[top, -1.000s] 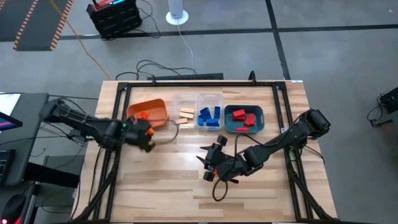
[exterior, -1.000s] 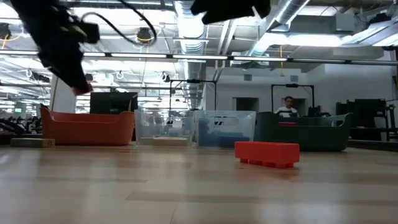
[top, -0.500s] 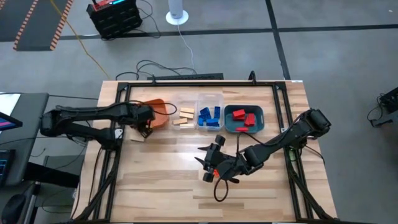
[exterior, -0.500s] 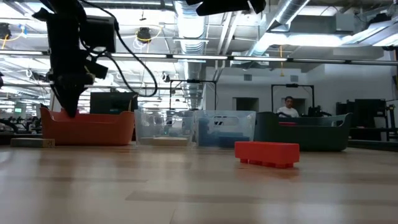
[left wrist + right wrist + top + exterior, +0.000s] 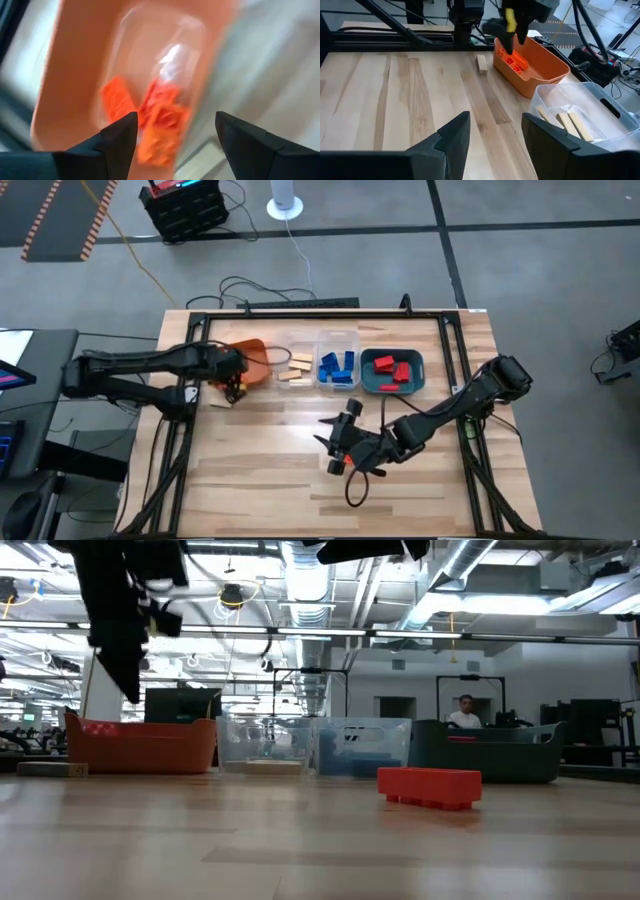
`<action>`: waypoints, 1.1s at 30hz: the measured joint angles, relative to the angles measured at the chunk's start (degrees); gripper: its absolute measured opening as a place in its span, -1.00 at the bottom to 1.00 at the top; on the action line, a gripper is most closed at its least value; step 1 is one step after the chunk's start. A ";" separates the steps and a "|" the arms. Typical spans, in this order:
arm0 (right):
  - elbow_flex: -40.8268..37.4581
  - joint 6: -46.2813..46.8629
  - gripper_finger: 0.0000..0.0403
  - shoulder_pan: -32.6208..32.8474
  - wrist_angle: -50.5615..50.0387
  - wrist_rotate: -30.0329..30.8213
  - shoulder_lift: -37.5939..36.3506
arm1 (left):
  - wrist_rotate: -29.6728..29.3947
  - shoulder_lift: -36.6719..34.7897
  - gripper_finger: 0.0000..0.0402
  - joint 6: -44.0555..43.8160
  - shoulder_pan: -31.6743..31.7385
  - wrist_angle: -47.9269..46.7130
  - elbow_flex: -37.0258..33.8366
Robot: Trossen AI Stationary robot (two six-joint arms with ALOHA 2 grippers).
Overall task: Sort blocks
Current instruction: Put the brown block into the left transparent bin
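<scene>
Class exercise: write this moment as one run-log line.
left claw: open over orange tray | right claw: open, empty, mid-table | tan block: on table | red block: on table

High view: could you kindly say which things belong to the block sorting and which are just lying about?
Job: orange blocks, tan blocks, blue blocks, red blocks, loose tan block, loose red block.
Lying about: cables, black crate, white stand.

Both arms are dark, nearly black, built of slim jointed segments with rounded housings at the joints. Black cables loop beside the left pincer (image 5: pixel 236 383) and trail from the right pincer (image 5: pixel 335 442), which shows a small red spot. The fingers (image 5: pixel 120 140) are matte black, wedge-shaped.
</scene>
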 joint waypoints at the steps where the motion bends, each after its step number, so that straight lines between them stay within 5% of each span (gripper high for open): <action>1: 0.00 0.00 0.04 0.00 0.02 0.00 0.00 | 0.45 -0.50 0.29 1.90 -2.56 0.97 0.27; 5: 0.00 0.06 0.04 -0.02 0.00 0.00 0.00 | 1.46 -0.96 0.27 7.77 -16.47 2.23 0.40; 10: -0.01 0.13 0.04 -0.02 0.84 0.00 0.00 | 0.40 4.00 0.27 3.63 -27.21 -2.11 -0.14; 21: 0.00 0.13 0.04 0.39 1.51 0.00 0.00 | 2.98 22.95 0.17 8.87 -28.46 -5.39 -0.20; 33: 0.00 0.11 0.04 0.48 1.57 -0.08 0.00 | 4.51 26.15 0.15 16.56 -22.37 -4.79 -0.20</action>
